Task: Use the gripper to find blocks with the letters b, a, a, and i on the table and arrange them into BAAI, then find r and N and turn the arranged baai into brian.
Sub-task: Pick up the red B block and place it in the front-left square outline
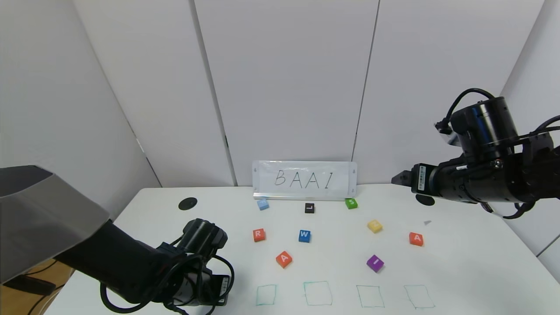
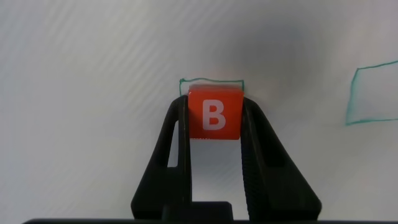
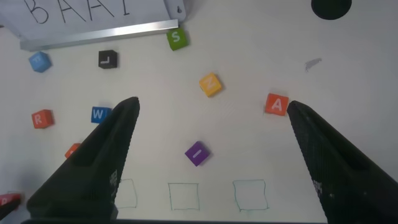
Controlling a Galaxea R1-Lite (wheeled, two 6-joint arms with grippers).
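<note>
My left gripper (image 2: 214, 118) is shut on the orange-red B block (image 2: 214, 113), directly over a green square outline (image 2: 210, 81) on the white table (image 1: 459, 271). In the head view the left arm (image 1: 192, 280) hides it, beside the leftmost outline (image 1: 266, 294). One orange-red A (image 1: 284, 259) lies centre-left, the other A (image 1: 416, 239) at the right, the purple I (image 1: 375, 263) between them. The orange-red R (image 1: 259, 235) lies left of the blue W (image 1: 304, 236). My right gripper (image 1: 400, 178) hangs open high over the back right, its view showing I (image 3: 196, 153) and A (image 3: 277, 104).
A yellow cube (image 1: 375, 225), green S (image 1: 351, 203), black L (image 1: 309, 208) and light-blue cube (image 1: 263, 204) lie farther back. A BAAI sign (image 1: 305, 180) stands at the back edge. Four more green outlines (image 1: 318, 292) run along the front. Black holes (image 1: 187, 203) sit at the back corners.
</note>
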